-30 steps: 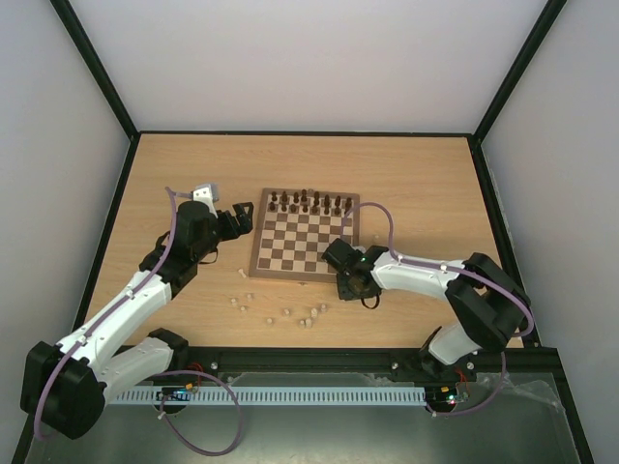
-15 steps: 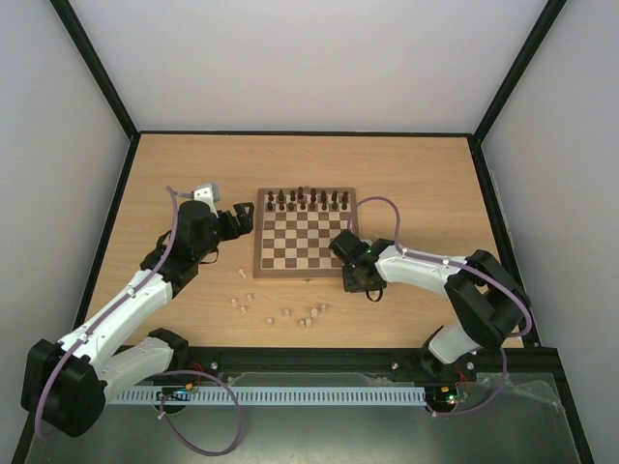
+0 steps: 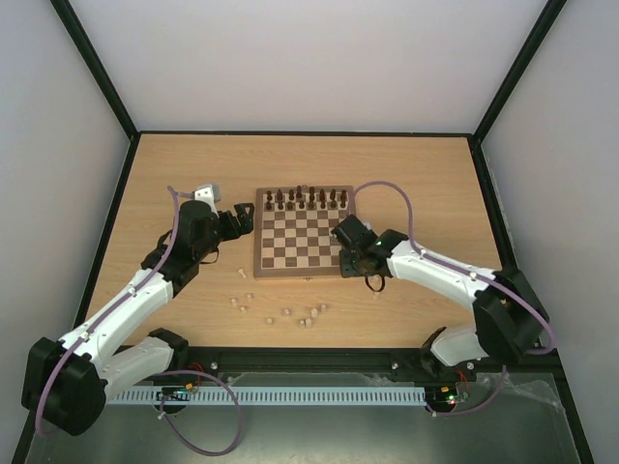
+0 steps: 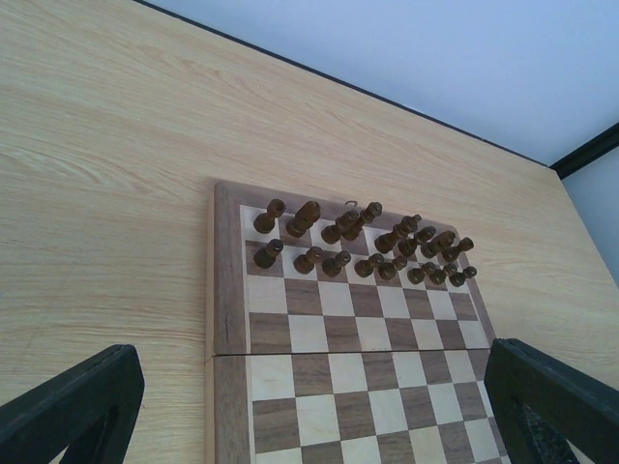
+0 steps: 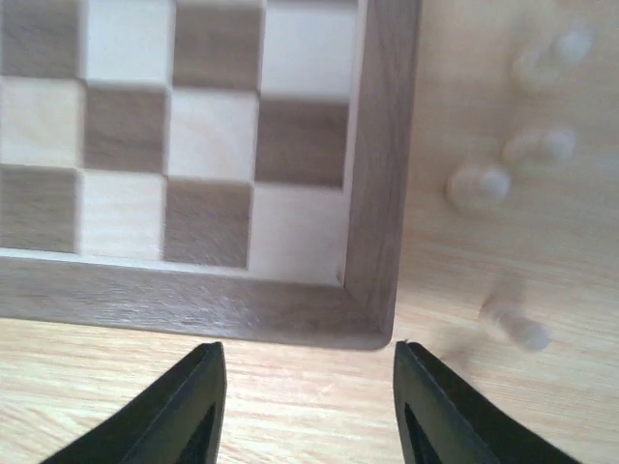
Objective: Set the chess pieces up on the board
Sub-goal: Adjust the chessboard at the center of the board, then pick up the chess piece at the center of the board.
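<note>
The board (image 3: 303, 271) lies mid-table with dark brown chess pieces (image 3: 305, 199) filling its two far rows. Several pale chess pieces (image 3: 286, 312) lie loose on the table in front of it. My left gripper (image 3: 242, 215) is open and empty, just left of the board's far-left corner; its view shows the board (image 4: 227, 290) and the dark pieces (image 4: 353, 242) between my open fingers (image 4: 73, 406). My right gripper (image 3: 350, 263) is open and empty at the board's near-right corner (image 5: 372, 290), with pale pieces (image 5: 479, 186) beside it.
Black frame rails run along the table's edges (image 3: 484, 184). A black bar and cable tray (image 3: 309, 360) cross in front of the arm bases. The right arm's purple cable (image 3: 387, 188) arcs over the table right of the board.
The board has turned from slightly skewed to square with the table. My right gripper moved right and farther along the board's right near corner. The left arm has not moved.
</note>
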